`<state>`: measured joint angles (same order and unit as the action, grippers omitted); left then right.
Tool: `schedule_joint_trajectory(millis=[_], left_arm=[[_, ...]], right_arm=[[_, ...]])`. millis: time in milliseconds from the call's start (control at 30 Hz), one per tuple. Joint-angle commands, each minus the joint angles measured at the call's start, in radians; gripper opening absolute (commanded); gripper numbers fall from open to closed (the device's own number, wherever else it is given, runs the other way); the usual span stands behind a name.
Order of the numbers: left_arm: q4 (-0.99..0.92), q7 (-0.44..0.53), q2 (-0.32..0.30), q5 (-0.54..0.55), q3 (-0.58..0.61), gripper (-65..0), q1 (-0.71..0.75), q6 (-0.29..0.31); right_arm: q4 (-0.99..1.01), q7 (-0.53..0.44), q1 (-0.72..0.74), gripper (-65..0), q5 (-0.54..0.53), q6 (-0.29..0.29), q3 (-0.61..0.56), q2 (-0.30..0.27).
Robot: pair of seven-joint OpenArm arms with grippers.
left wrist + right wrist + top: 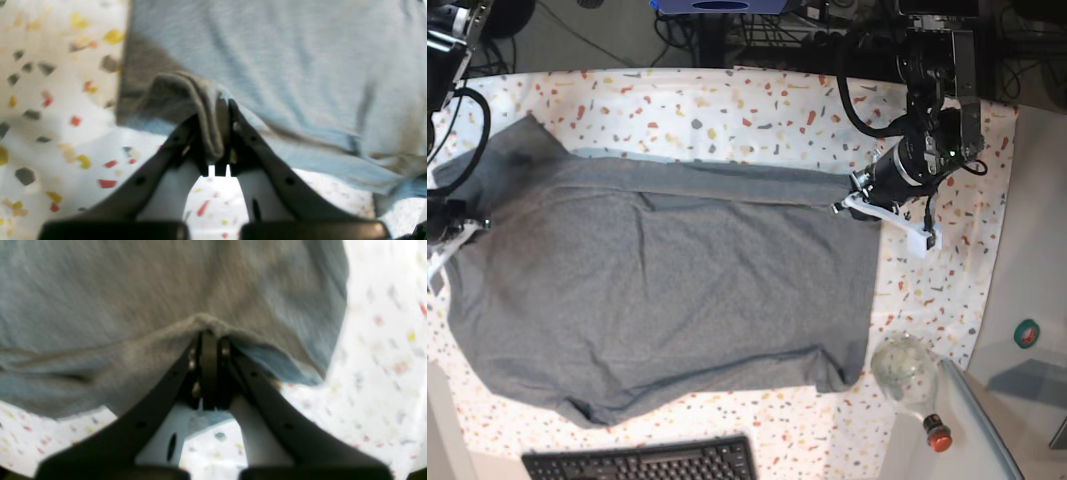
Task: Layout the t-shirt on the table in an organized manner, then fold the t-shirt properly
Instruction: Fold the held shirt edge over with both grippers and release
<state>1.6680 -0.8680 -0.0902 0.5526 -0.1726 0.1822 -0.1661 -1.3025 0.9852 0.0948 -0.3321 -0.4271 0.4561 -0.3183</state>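
The grey t-shirt [667,280] lies spread over the speckled table [727,110], with wrinkles and a folded band along its far edge. At the shirt's right edge my left gripper [852,197] is shut on the cloth. The left wrist view shows a bunched fold of the t-shirt [283,60] pinched in that gripper [224,105], well above the table [66,133]. At the shirt's left edge my right gripper [469,225] is also shut on cloth. In the right wrist view that gripper [210,335] holds the hem of the t-shirt [133,290] raised into a small peak.
A black keyboard [642,462] lies at the table's near edge. A clear round bottle [907,372] with a red cap lies near the front right corner, beside a glass panel [987,430]. Cables and equipment crowd the back edge [827,30].
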Motion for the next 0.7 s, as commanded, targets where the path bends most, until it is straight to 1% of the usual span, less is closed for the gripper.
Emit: schedule_joint_trajectory(millis=[0,167,267,333,400,500,667], left_arm=[[0.002,0.013,-0.003,0.010,0.000,-65.0,-0.023,0.006],[-0.064,0.013,-0.010,0.010,-0.005,-65.0,-0.074,0.006],[-0.067,0.013,-0.010,0.010,-0.005,-65.0,-0.095,0.006],[-0.082,0.013,-0.010,0.010,-0.005,-65.0,-0.112,0.006],[-0.114,0.013,-0.010,0.008,-0.005,-65.0,-0.137,0.006],[-0.165,0.016,-0.010,0.008,-0.005,-65.0,-0.163,0.004],[-0.211,0.017,-0.010,0.008,-0.005,-65.0,-0.197,0.004]], right_arm=[[-0.002,-0.018,0.032,-65.0,0.004,0.001,0.005,-0.035],[0.076,-0.027,0.105,-65.0,0.008,0.001,0.003,-0.046],[0.125,-0.036,0.165,-65.0,0.067,0.001,0.003,-0.040],[0.151,-0.058,0.194,-65.0,0.112,0.001,0.003,-0.034],[0.192,-0.094,0.224,-65.0,0.138,0.001,-0.039,-0.022],[0.272,-0.140,0.260,-65.0,0.155,0.001,-0.090,-0.026],[0.373,-0.210,0.310,-65.0,0.207,0.001,-0.099,-0.020]])
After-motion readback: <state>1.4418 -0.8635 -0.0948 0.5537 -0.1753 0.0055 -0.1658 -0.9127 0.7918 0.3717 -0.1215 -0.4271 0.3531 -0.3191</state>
